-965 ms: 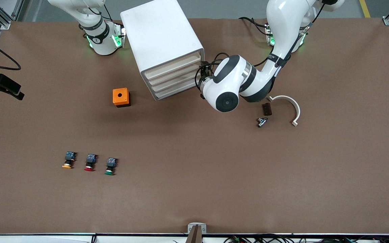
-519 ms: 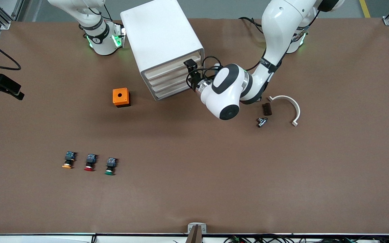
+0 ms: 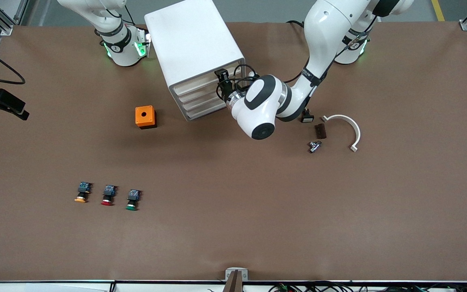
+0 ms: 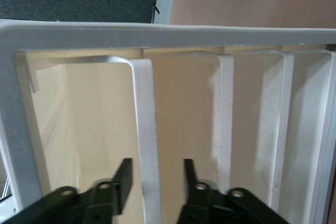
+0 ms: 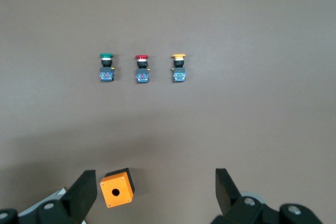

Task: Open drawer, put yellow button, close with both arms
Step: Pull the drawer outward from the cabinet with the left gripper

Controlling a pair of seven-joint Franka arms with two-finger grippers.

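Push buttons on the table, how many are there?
3, in a row near the front camera: yellow button toward the right arm's end, red button in the middle, green button beside it.

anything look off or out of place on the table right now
Nothing stands out. The cabinet sits at an angle to the table edge with all its drawers shut, the left gripper open around the top drawer's lip. The three buttons lie in a neat row, undamaged.

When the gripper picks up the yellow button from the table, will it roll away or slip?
The yellow button lies on its side, so its round cap may let it roll a little if nudged. Its blocky rear probably limits that and offers flatter faces to grip. It looks small and light, so a touch from one finger alone could push it aside.
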